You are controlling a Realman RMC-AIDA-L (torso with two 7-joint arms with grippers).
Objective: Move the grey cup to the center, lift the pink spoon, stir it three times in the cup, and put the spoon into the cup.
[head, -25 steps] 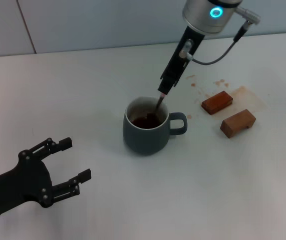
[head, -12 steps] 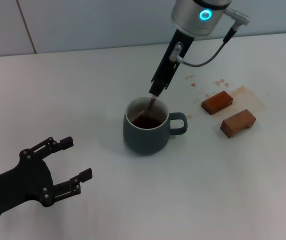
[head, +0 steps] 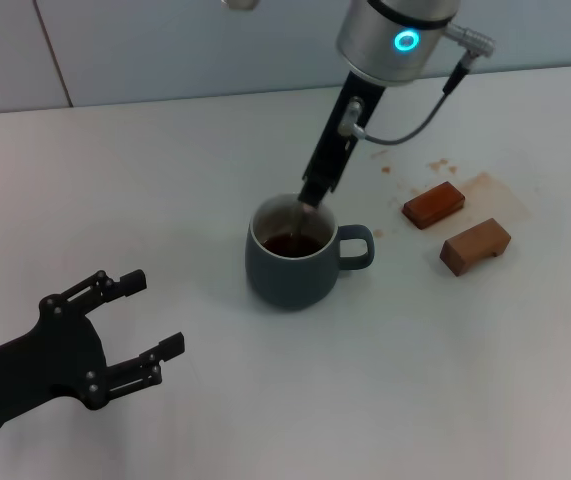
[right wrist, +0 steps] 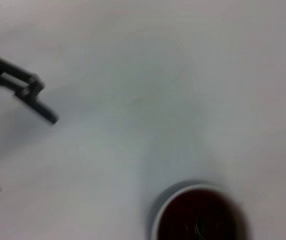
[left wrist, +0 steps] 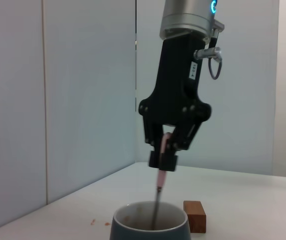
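The grey cup stands upright mid-table with dark brown liquid inside and its handle toward the wooden blocks. It also shows in the left wrist view and the right wrist view. My right gripper hangs just above the cup's far rim, shut on the pink spoon. The spoon points down into the cup, its bowl hidden in the liquid. My left gripper is open and empty, low at the front left, well away from the cup.
Two brown wooden blocks lie to the right of the cup, with brown stains on the white table around them. A pale wall rises behind the table.
My right gripper and the spoon have swung left across the cup's far side and then settled slightly back. The cup and my left arm have stayed put.
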